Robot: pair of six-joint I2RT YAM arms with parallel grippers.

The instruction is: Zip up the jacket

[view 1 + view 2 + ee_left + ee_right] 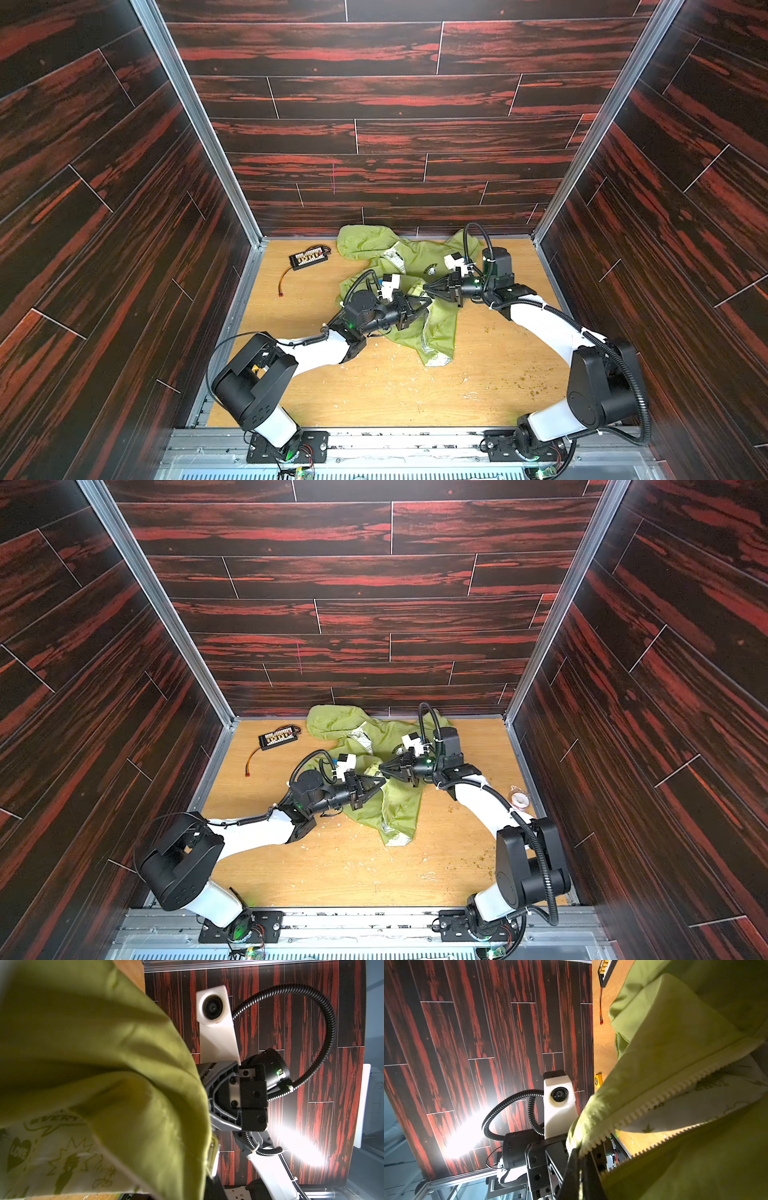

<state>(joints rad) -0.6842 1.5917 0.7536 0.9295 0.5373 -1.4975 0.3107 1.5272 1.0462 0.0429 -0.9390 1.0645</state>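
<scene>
right gripper pinching jacket (440, 332) at its zipper (654, 1103), left gripper clamped on jacket fabric just beside, zipper open

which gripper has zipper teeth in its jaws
The right gripper: the lime-green jacket's pale zipper teeth run into its shut jaws; the left gripper grips green cloth.

Left arm: reached from the worktop's (374, 399) near-left corner toward its middle.
Left claw (428, 300): closed on the jacket (440, 328).
Right arm: bent in from the near-right corner.
Right claw (427, 289): clamped on the jacket's zipper edge, tips nearly meeting the opposite claw's.
</scene>
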